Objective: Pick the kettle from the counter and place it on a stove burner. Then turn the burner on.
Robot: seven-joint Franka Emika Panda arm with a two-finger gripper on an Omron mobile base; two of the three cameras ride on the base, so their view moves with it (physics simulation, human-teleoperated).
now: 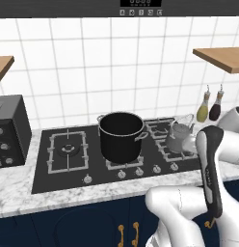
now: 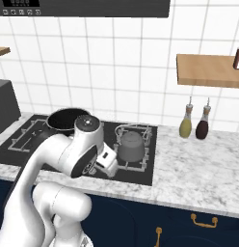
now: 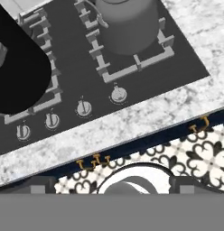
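The small grey kettle stands upright on the stove burner, the nearer small grate at the right of the black cooktop. My gripper hovers over the cooktop's front right edge, in front of the kettle and clear of it. Its fingers are spread wide and nothing is between them. In the hand view a row of several round knobs runs along the cooktop's front; the knob nearest the kettle's grate sits just in front of it. The marble counter surrounds the cooktop.
A big black stockpot stands on the middle grate, left of the kettle. Two bottles stand at the back right by the wall. A dark appliance sits left of the cooktop. A wooden shelf hangs overhead.
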